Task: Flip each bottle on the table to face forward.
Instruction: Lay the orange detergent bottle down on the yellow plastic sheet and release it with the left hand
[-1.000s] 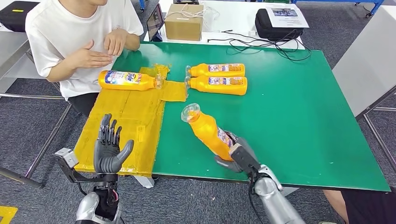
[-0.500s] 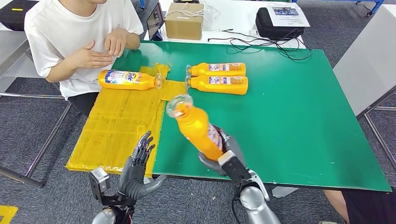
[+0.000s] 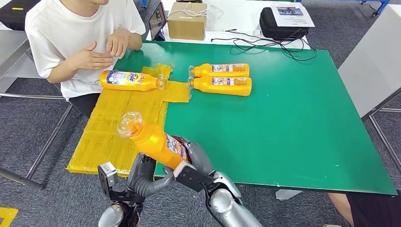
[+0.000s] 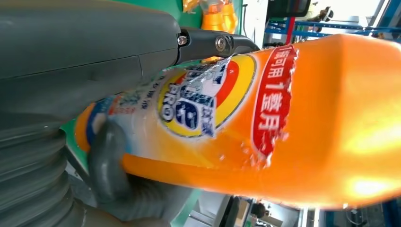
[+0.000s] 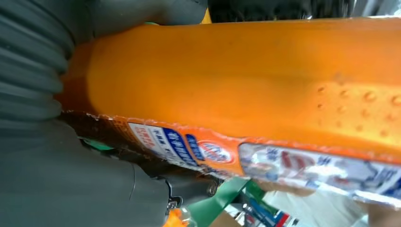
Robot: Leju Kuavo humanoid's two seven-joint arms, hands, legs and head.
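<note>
Gripping one orange detergent bottle [image 3: 158,142] with our right hand [image 3: 195,161], fingers wrapped around its base, we hold it above the green surface [image 3: 283,118]. Three bottles lie there; a person [image 3: 71,42] sits beside it.

**Green table, yellow sheet, three bottles lying flat**

A green table [image 3: 283,123] carries a yellow sheet [image 3: 123,123] spread over its left part, overhanging the near edge. One orange bottle [image 3: 128,81] lies on its side on the sheet, its colourful label up. Two more orange bottles [image 3: 222,70] [image 3: 223,86] lie side by side, touching, on the bare green surface just beside the sheet, caps toward it.
</note>
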